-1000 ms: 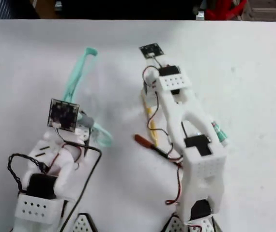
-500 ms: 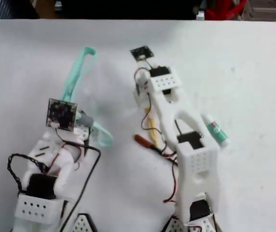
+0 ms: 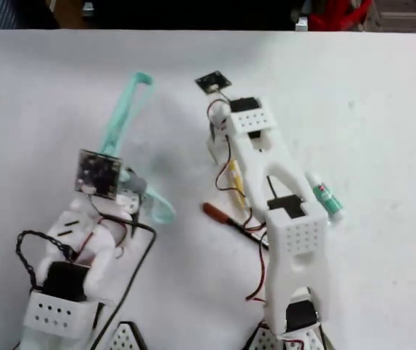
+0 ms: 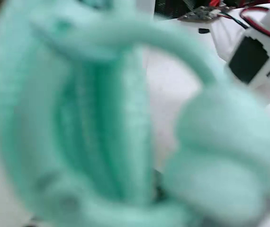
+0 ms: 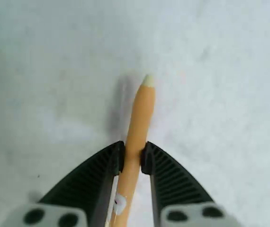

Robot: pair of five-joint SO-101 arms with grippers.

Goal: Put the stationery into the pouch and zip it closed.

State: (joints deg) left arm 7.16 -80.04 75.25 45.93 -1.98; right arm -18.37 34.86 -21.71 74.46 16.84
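A teal pouch (image 3: 120, 124) lies slanted on the white table, and my left gripper (image 3: 131, 184) is shut on its near part. Close up in the left wrist view, the pouch (image 4: 102, 132) is a blur. My right gripper (image 5: 132, 153) is shut on a yellow-orange pen (image 5: 139, 113), whose tip points out past the fingers just above the table. From above, that right gripper (image 3: 217, 142) sits right of the pouch, with the pen (image 3: 234, 181) running back under the arm. A red-brown pen (image 3: 219, 214) lies between the arms. A green-and-white tube (image 3: 325, 195) lies right of the right arm.
The table's far edge (image 3: 208, 30) borders a dark room behind. Both arm bases stand at the near edge, with loose wires along the arms. The right arm (image 4: 256, 47) shows in the left wrist view, beyond the pouch.
The right arm swung left, uncovering the green-and-white tube, and the yellow-orange pen moved slightly to the right. The left arm shifted slightly, and the pouch's far end moved a little to the right.
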